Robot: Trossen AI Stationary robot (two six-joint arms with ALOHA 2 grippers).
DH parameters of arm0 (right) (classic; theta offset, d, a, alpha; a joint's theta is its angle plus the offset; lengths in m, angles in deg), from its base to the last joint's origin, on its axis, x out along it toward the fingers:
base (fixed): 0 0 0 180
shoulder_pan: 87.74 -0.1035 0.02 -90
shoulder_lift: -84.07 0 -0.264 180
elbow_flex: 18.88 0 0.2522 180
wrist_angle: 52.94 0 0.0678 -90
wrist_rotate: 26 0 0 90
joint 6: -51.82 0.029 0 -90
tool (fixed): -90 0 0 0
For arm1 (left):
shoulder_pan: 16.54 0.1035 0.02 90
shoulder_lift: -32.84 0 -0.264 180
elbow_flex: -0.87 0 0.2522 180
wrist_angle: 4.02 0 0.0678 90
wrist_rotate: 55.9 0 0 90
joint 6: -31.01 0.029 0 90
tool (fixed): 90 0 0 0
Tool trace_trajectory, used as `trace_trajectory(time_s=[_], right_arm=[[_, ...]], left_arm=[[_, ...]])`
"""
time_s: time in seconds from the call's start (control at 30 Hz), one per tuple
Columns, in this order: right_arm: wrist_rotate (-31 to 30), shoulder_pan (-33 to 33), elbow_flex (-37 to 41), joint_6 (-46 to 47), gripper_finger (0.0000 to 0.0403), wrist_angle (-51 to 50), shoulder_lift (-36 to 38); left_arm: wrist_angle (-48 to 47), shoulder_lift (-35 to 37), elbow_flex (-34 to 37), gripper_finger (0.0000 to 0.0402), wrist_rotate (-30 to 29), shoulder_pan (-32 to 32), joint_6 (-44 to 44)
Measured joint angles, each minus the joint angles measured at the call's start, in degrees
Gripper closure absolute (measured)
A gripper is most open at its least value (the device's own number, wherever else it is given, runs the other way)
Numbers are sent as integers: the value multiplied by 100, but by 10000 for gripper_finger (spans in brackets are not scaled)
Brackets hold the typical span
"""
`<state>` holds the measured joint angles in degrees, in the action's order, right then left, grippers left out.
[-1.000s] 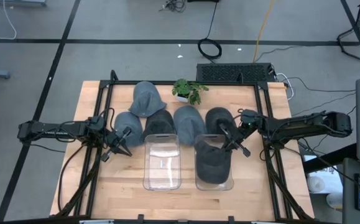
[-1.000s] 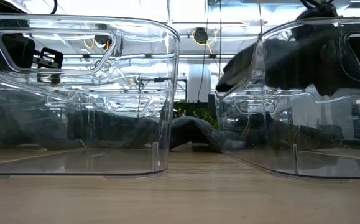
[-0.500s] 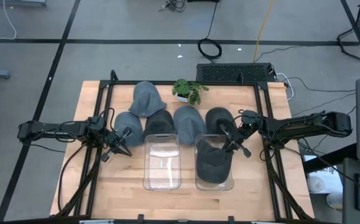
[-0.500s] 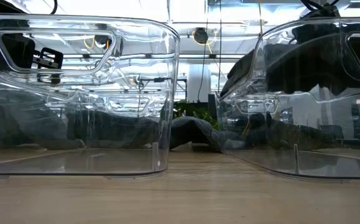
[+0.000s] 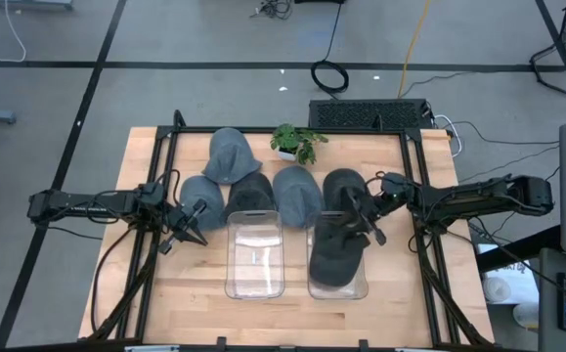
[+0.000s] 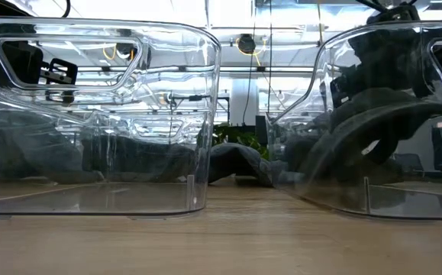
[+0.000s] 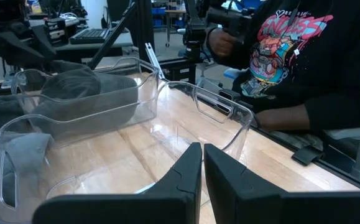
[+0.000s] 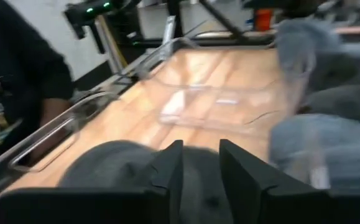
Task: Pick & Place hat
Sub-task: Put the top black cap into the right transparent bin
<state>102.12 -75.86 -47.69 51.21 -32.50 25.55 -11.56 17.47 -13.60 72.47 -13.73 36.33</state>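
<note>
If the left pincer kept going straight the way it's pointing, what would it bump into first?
Probably the empty clear plastic bin straight ahead of the shut left pincer. Its near wall looks closest, though the depth is hard to judge. Beyond it sits the second clear bin holding a dark grey hat.

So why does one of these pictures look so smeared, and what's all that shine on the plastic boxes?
Right wrist view: smeared throughout, dark hat and clear bin soft-edged beyond the right claw, likely motion blur. Low view: ceiling lights glare on the empty bin, whose curved walls warp the room behind. High view: sharp, evenly lit.
</note>
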Motion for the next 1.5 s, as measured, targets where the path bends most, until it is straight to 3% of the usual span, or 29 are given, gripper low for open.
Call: trace_trajectory(time_s=[0.23,0.33,0.47,0.63,0.77,1.17,1.37,1.5], right_arm=[[-663,-30,-81,737,277,980,12],[-660,-183,-377,861,285,678,84],[-763,-586,-1193,382,328,-1358,146],[-2203,-1266,-2490,-264,394,-4547,70],[-2777,-1773,-3018,-60,397,-5720,63],[-2498,-2908,-3074,1586,403,-6447,63],[-2497,-2993,-2775,1939,403,-6448,63],[-2858,-2899,-2519,1948,403,-6439,61]], left_arm=[[0,2,0,376,0,-1,0],[0,1,0,376,0,-1,0],[0,0,0,376,1,-2,-1],[0,0,0,376,2,-1,0],[0,0,0,376,1,-1,0],[0,2,0,376,1,0,0],[0,2,0,376,0,-2,0],[0,2,0,376,1,-1,0]])
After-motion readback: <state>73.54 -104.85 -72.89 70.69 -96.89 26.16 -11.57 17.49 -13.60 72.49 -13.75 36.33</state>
